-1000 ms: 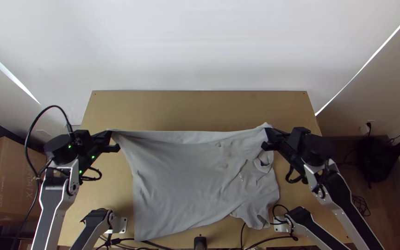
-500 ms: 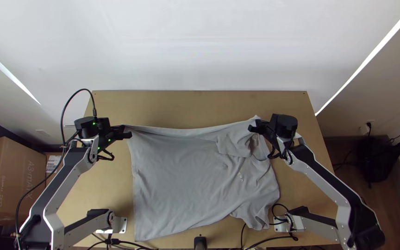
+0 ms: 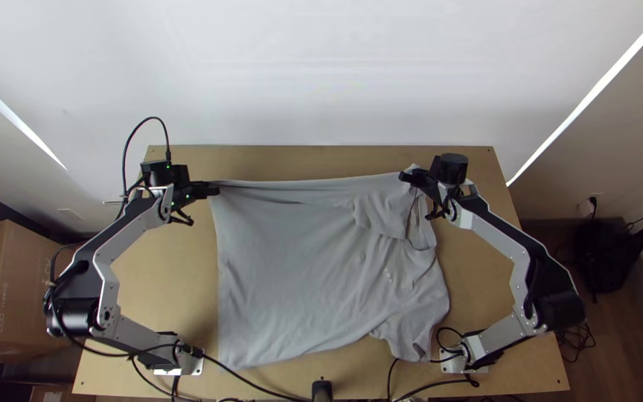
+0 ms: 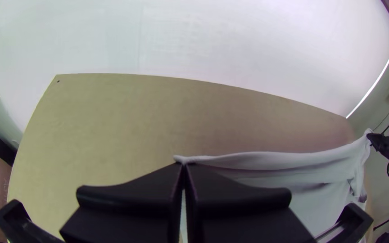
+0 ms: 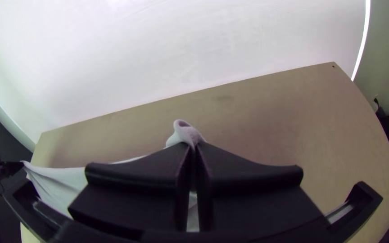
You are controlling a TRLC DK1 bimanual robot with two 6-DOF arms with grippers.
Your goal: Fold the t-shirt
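The grey t-shirt (image 3: 292,275) lies mostly spread on the table, its upper edge stretched between both grippers, with loose folds near the right side. My left gripper (image 3: 216,190) is shut on the shirt's upper left corner; in the left wrist view the left gripper (image 4: 183,165) pinches the cloth (image 4: 266,162) at its tips. At the upper right part of the shirt, my right gripper (image 3: 405,177) is shut on bunched cloth. A small fold (image 5: 186,131) pokes out past the right gripper (image 5: 193,146) in the right wrist view.
Bare wooden table (image 3: 306,158) runs along the far side, up to the white wall. Black cables (image 3: 426,385) lie at the near edge beside a small dark post (image 3: 322,390). A cardboard box (image 3: 9,290) stands left of the table.
Both grippers have moved toward the table's far edge, the left one also rightward and the right one leftward. The shirt's upper edge has moved with them and its near edge has shifted slightly up.
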